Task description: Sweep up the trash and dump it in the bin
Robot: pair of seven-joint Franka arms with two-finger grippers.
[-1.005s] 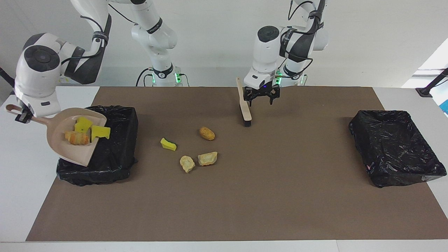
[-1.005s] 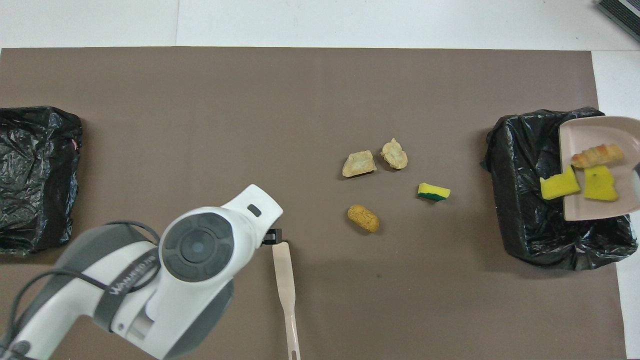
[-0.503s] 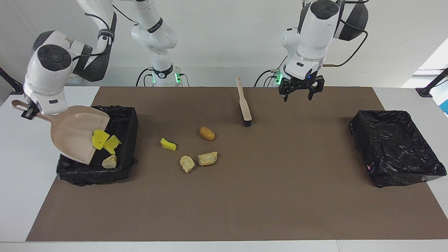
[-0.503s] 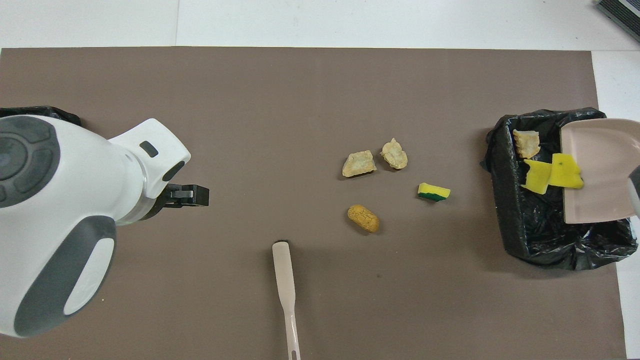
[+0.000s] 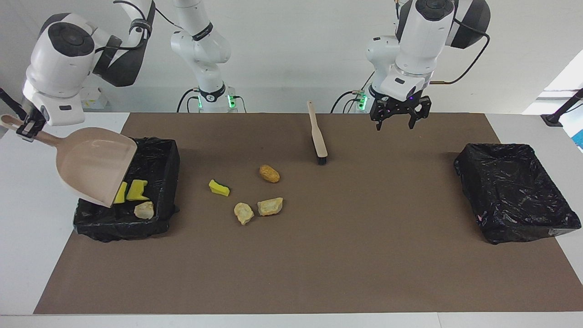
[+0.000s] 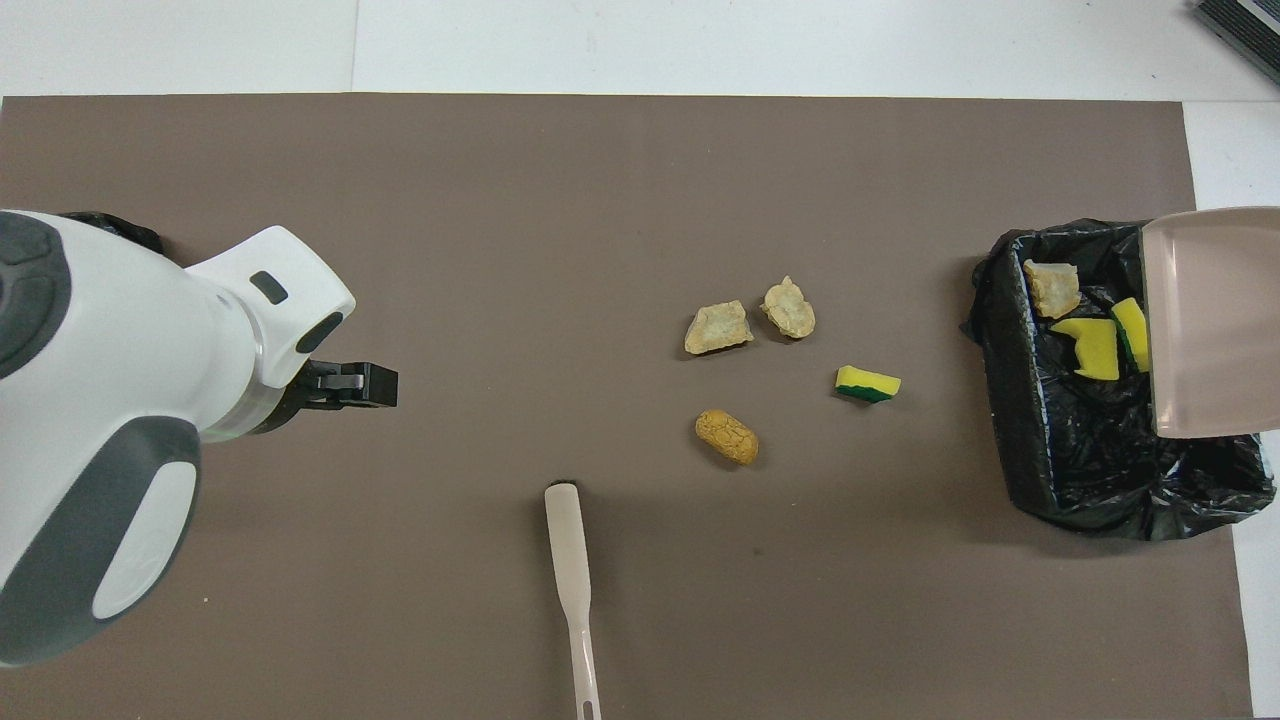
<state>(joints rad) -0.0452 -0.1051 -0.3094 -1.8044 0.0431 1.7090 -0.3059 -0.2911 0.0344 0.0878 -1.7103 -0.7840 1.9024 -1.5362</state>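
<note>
Your right gripper (image 5: 28, 129) is clamped on the dustpan (image 5: 93, 164) handle and holds the pan tipped steeply over the bin (image 5: 157, 155) at the right arm's end of the table, mouth down, so its load slides out; the pan looks empty. Three pieces of trash (image 5: 136, 197) lie in that bin: two yellow wedges and a pale lump. Four more sit on the mat (image 5: 319, 264) mid-table: a sponge wedge (image 5: 219, 187), a brown lump (image 5: 269, 173) and two beige lumps (image 5: 258, 209), all farther from the robots than the brush (image 5: 318, 135). Your left gripper (image 5: 397, 119) hangs with fingers spread and empty over the mat near the brush, which lies flat, ready for re-grasping. A second bin (image 5: 514, 191) sits at the left arm's end.
</note>
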